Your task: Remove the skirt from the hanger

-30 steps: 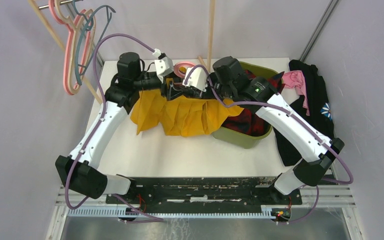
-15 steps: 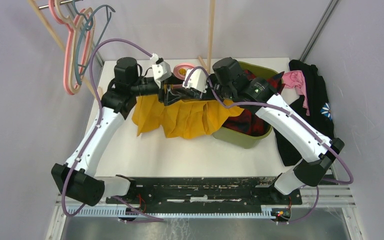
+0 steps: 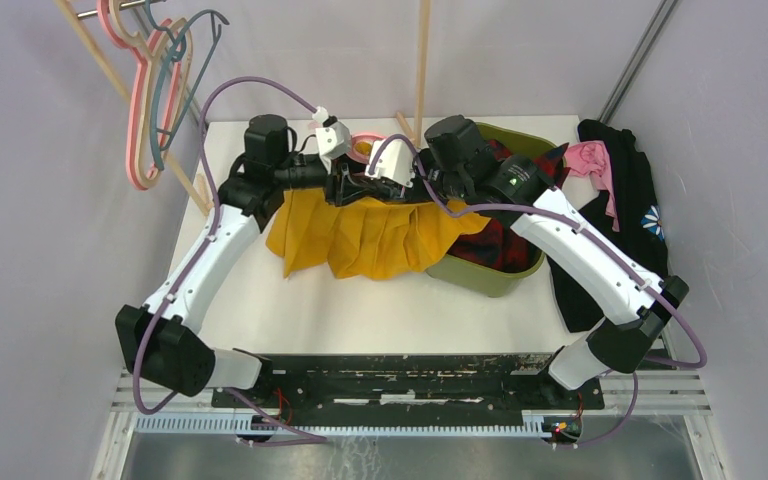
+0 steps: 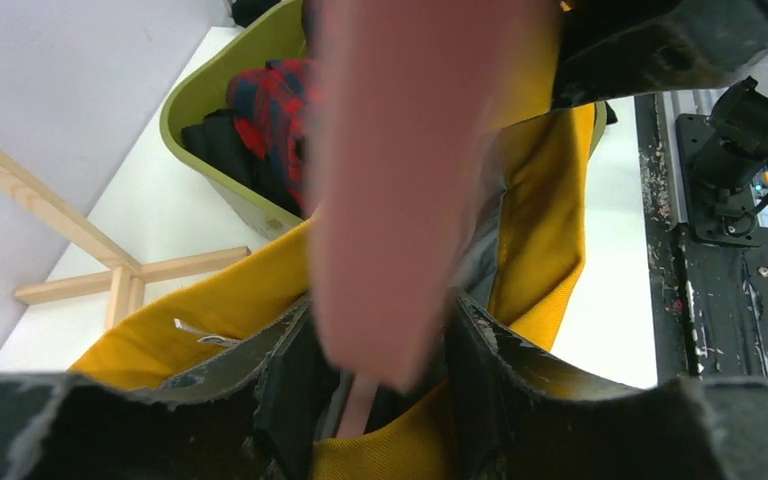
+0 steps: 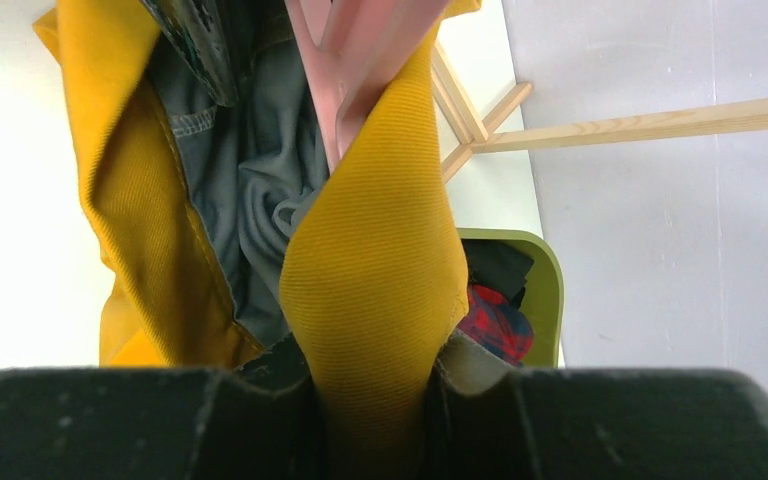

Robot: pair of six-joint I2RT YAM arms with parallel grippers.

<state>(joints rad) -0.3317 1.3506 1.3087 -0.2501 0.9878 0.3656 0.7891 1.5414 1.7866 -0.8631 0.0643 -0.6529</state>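
Note:
A yellow skirt [image 3: 370,235] with a grey lining hangs from a pink hanger [image 3: 363,139] held up over the back of the table, its hem draped on the tabletop. In the left wrist view my left gripper [image 4: 380,390] straddles the hanger [image 4: 400,180] where it enters the skirt's waistband [image 4: 550,200]. Its jaws stand apart, with gaps on both sides of the thin pink bar. My right gripper [image 5: 375,400] is shut on a fold of the skirt's waistband [image 5: 370,270], just below the hanger [image 5: 355,50]. From above, both grippers [image 3: 345,183] [image 3: 378,180] meet at the waistband.
An olive-green bin [image 3: 500,280] holding red plaid and dark clothes stands right of the skirt, touching it. Black and pink garments [image 3: 630,200] lie at the table's right edge. Spare hangers [image 3: 150,100] hang on a wooden rack at the back left. A wooden post [image 3: 422,60] rises behind.
My left arm has lowered slightly at the hanger and its jaws have narrowed around it. The skirt shifted slightly right. My right arm has held still.

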